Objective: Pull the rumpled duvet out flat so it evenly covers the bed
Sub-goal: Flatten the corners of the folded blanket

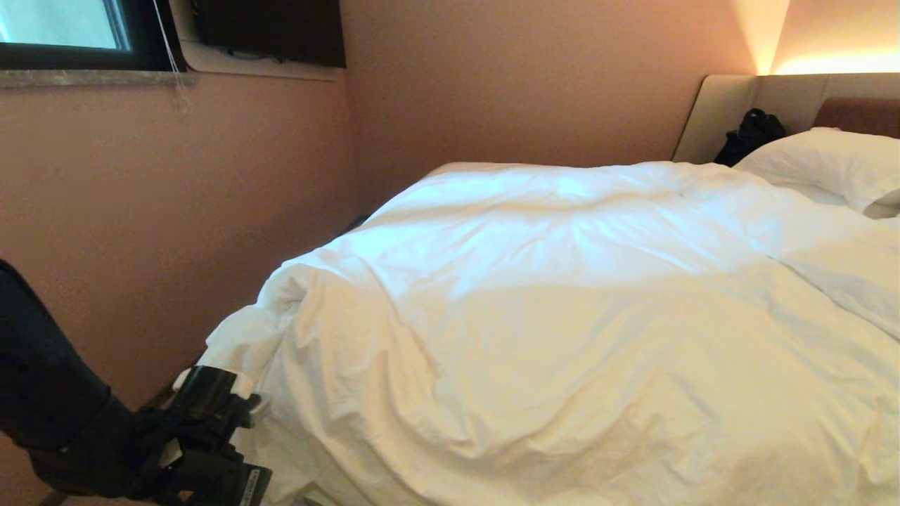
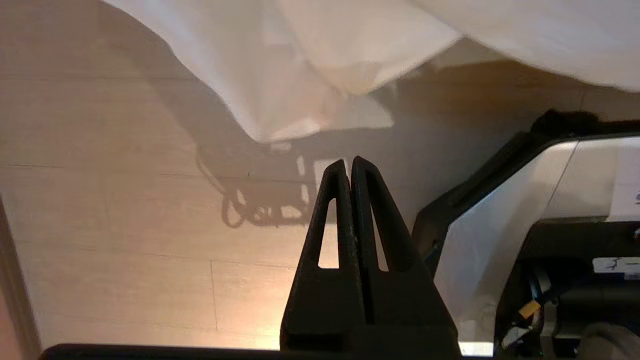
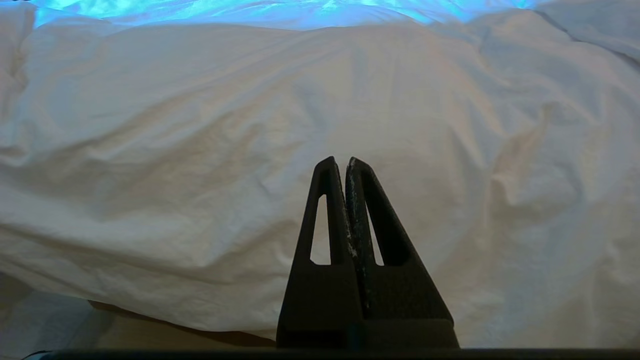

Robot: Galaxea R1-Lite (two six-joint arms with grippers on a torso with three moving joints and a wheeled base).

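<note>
Duvet, puffy creased white cotton, lies heaped over the bed, its corner bunched at eight o'clock beside the black left gripper. Left wrist view: fingers pressed together, empty, over the pale wooden floor; the corner hangs at twelve. I'd spread them, pinch deep, then pull outward. Right wrist view: right gripper pressed together, idle before the quilt.

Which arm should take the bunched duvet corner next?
Left, probably. The left pincer is shut, holding nothing, above the floor beside the duvet corner hanging off the bed's near-left end. The right pincer, also shut, faces the duvet's broad middle, away from that corner.
</note>
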